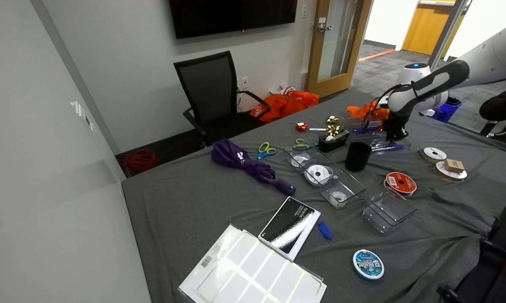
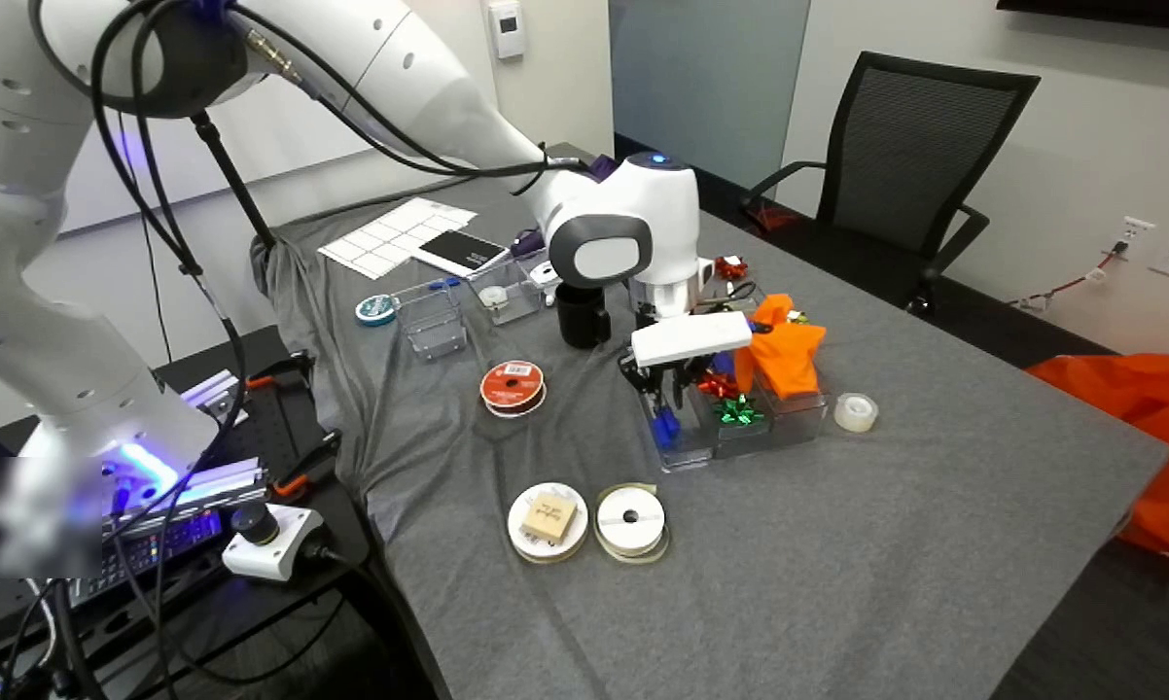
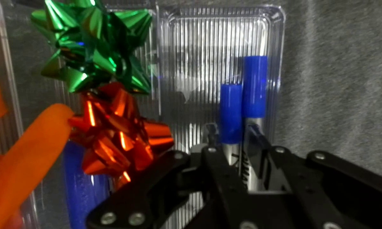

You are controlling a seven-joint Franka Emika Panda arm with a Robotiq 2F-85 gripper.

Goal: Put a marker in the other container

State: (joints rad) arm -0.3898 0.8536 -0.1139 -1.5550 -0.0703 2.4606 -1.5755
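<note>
Two blue-capped markers lie side by side in a clear ribbed container [image 3: 194,47], seen in the wrist view. The gripper [image 3: 231,131] is low over them, its fingers parted. Its fingertips straddle the left marker [image 3: 231,111], with a narrow gap on each side. The right finger covers part of the right marker [image 3: 255,86]. In both exterior views the gripper [image 1: 395,136] points down into this container, where the blue caps [image 2: 666,428] show. A small clear container [image 1: 390,210] stands nearer the front; which one is the other container I cannot tell.
Left of the markers, an adjoining section holds a green bow [image 3: 95,47], a red bow [image 3: 118,140] and a blue object [image 3: 83,187]. Orange fabric [image 2: 784,350] sticks up beside it. A black mug [image 2: 582,316], a long clear tray [image 1: 350,189] and ribbon spools [image 1: 400,182] stand nearby.
</note>
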